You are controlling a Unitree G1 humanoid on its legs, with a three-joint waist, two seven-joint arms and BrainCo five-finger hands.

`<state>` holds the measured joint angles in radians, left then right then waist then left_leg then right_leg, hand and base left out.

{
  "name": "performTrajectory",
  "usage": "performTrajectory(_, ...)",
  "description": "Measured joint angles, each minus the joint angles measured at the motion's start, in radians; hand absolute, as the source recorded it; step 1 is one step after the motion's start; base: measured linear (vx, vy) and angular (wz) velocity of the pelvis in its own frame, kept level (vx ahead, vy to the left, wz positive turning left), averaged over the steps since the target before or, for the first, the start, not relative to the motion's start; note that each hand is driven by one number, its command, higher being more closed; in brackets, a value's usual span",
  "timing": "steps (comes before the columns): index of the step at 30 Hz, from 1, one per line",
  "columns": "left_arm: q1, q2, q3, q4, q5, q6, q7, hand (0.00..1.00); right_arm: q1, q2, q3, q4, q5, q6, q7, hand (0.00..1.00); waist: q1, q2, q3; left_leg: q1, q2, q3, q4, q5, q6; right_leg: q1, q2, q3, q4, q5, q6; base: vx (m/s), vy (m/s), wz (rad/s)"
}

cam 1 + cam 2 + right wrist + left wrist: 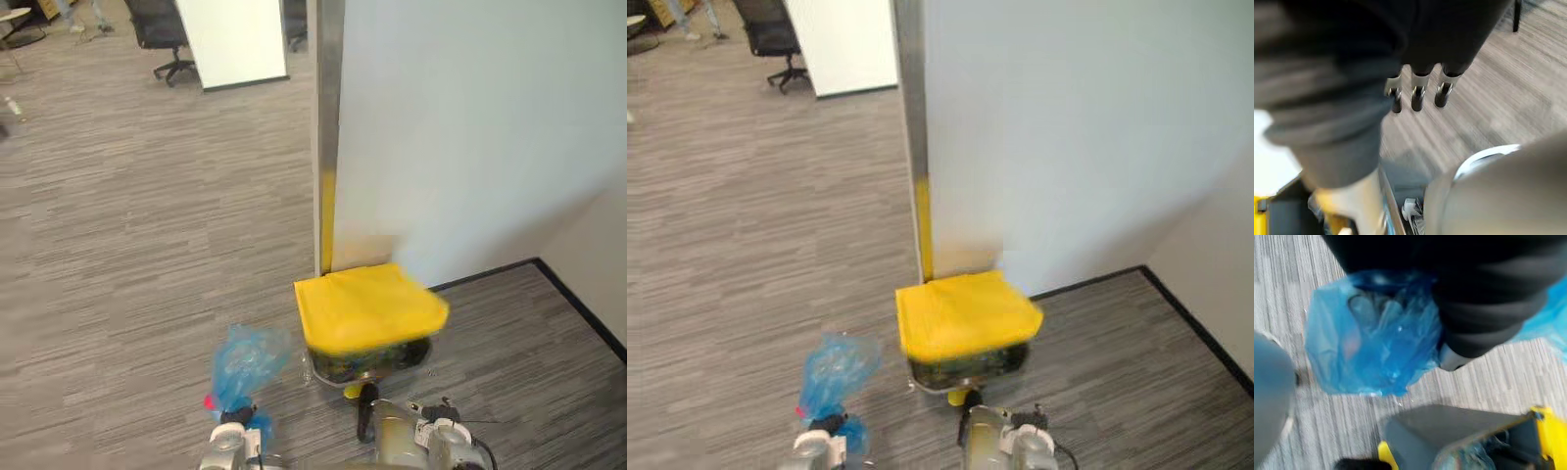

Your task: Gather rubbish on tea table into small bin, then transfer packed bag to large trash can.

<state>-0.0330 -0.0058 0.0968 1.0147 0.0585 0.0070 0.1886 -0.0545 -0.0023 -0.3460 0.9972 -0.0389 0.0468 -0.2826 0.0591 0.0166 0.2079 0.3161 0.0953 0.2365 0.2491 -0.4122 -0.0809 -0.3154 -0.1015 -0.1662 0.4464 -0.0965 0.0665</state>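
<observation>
The robot is standing right up at the large trash can (367, 357) in the corner, where the carpeted floor (147, 245) meets the pale wall (470, 127). The job left, I'd say, is the drop itself. The blue bag (250, 360) is bunched at the left robot hand (230, 443), just left of the can and clear of the carpet. The dark cover hides most of the fingers, but the bag plainly hangs from that hand, so I read it as grasping the bag. The right robot hand (1419, 98) sits low by the can's front with its fingers loosely extended and nothing in them. The yellow lid (367, 304) seems tipped up, since there's a dark gap below its front edge with rubbish showing inside, though I can't tell what is propping it. To do this well, the bag should travel sideways and upward until it is squarely over that gap, not merely beside the rim. Then it should go down into the opening before the grasp loosens. It's a puffy, slack thing and could catch on the lid's edge or slump down the outside, so releasing it low and centred looks the safer way.
</observation>
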Motion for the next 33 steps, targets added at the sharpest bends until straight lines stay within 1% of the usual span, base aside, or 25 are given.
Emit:
performTrajectory(5,-0.006,-0.019,-0.01,0.0,0.017,-0.001,-0.018,1.0,0.0,-0.001,0.032,0.001,-0.002,0.001,0.004,0.0,-0.003,-0.005,-0.005,0.002,0.0,0.009,-0.005,0.01,-0.009,0.0,-0.002,0.003,0.002,0.004,-0.005,0.06,-0.021,0.01)
performTrajectory(8,-0.004,-0.025,-0.018,0.0,0.019,-0.001,-0.019,1.0,-0.002,-0.001,0.038,0.001,-0.002,0.001,0.006,0.0,-0.005,-0.008,-0.014,0.001,-0.014,0.009,-0.021,0.018,-0.009,-0.002,-0.011,0.006,-0.006,0.007,-0.002,0.01,0.006,0.03)
performTrajectory(12,0.005,-0.033,-0.018,-0.001,0.018,-0.001,-0.018,1.0,0.001,-0.001,0.058,0.003,-0.003,0.002,0.006,0.0,-0.005,-0.009,-0.035,-0.015,-0.029,0.001,-0.054,0.047,-0.009,-0.005,-0.021,0.001,-0.055,0.032,-0.001,0.04,0.016,0.07)
performTrajectory(16,0.002,-0.032,-0.029,-0.004,0.016,-0.001,-0.017,1.0,-0.023,0.0,0.141,-0.001,0.002,0.0,0.008,0.0,-0.004,-0.01,-0.046,-0.081,-0.038,-0.009,-0.056,0.062,-0.006,-0.039,-0.033,-0.015,-0.105,0.072,-0.006,0.07,0.004,0.11)
performTrajectory(20,-0.026,-0.03,-0.047,-0.023,-0.008,-0.002,-0.013,1.0,-0.1,0.024,0.231,-0.014,0.012,-0.001,0.008,0.0,-0.001,-0.006,-0.048,-0.159,-0.055,-0.029,-0.051,0.089,-0.012,-0.085,-0.057,-0.027,-0.14,0.102,-0.011,0.04,-0.015,0.17)
performTrajectory(21,-0.035,-0.03,-0.048,-0.029,-0.015,-0.003,-0.011,1.0,-0.117,0.026,0.243,-0.036,0.013,-0.002,0.006,0.0,0.0,-0.003,-0.05,-0.178,-0.057,-0.029,-0.048,0.089,-0.012,-0.103,-0.059,-0.026,-0.142,0.108,-0.016,0.0,-0.042,0.11)
performTrajectory(23,-0.057,-0.031,-0.053,-0.054,-0.033,-0.008,0.01,1.0,-0.176,0.029,0.293,-0.088,0.021,-0.018,-0.002,0.0,0.002,0.002,-0.047,-0.254,-0.057,-0.029,-0.003,0.089,-0.011,-0.139,-0.067,-0.031,-0.171,0.137,-0.019,-0.04,-0.057,0.15)
performTrajectory(24,-0.068,-0.036,-0.058,-0.076,-0.059,-0.015,0.027,1.0,-0.223,0.034,0.32,-0.118,0.023,-0.027,-0.008,0.0,0.005,0.009,-0.044,-0.305,-0.054,-0.029,0.033,0.088,-0.01,-0.159,-0.072,-0.038,-0.188,0.153,-0.025,-0.04,-0.07,0.19)
performTrajectory(26,-0.071,-0.042,-0.063,-0.101,-0.069,-0.021,0.03,1.0,-0.26,0.035,0.342,-0.129,0.036,-0.031,-0.015,0.0,0.006,0.013,-0.04,-0.335,-0.05,-0.029,0.055,0.087,-0.009,-0.172,-0.073,-0.042,-0.194,0.159,-0.024,-0.04,-0.075,0.18)
performTrajectory(27,-0.074,-0.046,-0.08,-0.124,-0.088,-0.027,0.04,1.0,-0.293,0.032,0.353,-0.144,0.04,-0.031,-0.021,0.0,0.007,0.022,-0.032,-0.357,-0.044,-0.032,0.077,0.081,0.0,-0.178,-0.076,-0.048,-0.195,0.163,-0.023,-0.08,-0.122,0.24)
performTrajectory(28,-0.075,-0.044,-0.109,-0.153,-0.102,-0.032,0.046,1.0,-0.324,0.028,0.359,-0.171,0.04,-0.032,-0.029,0.0,0.005,0.033,-0.017,-0.375,-0.036,-0.035,0.1,0.069,0.009,-0.178,-0.078,-0.06,-0.194,0.163,-0.023,-0.09,-0.126,0.27)
performTrajectory(30,-0.073,-0.042,-0.139,-0.224,-0.121,-0.045,0.053,1.0,-0.374,0.013,0.361,-0.209,0.04,-0.037,-0.046,0.0,0.005,0.046,-0.001,-0.413,-0.021,-0.049,0.132,0.036,0.013,-0.197,-0.077,-0.078,-0.188,0.166,-0.025,-0.1,-0.108,0.25)
performTrajectory(31,-0.076,-0.04,-0.157,-0.27,-0.134,-0.052,0.061,1.0,-0.413,0.0,0.363,-0.224,0.04,-0.038,-0.055,0.0,0.01,0.046,0.001,-0.452,-0.018,-0.057,0.15,0.009,0.013,-0.233,-0.078,-0.082,-0.175,0.171,-0.03,-0.11,-0.112,0.17)
performTrajectory(32,-0.078,-0.04,-0.168,-0.299,-0.142,-0.058,0.067,1.0,-0.443,-0.011,0.362,-0.232,0.04,-0.038,-0.059,0.0,0.018,0.04,0.005,-0.485,-0.023,-0.058,0.174,0.005,0.018,-0.257,-0.083,-0.078,-0.17,0.177,-0.032,-0.11,-0.12,0.11)
performTrajectory(33,-0.078,-0.039,-0.186,-0.315,-0.15,-0.062,0.069,1.0,-0.466,-0.022,0.36,-0.237,0.041,-0.038,-0.064,0.0,0.022,0.041,0.006,-0.507,-0.022,-0.065,0.189,0.0,0.019,-0.271,-0.084,-0.078,-0.171,0.183,-0.032,-0.12,-0.141,0.08)
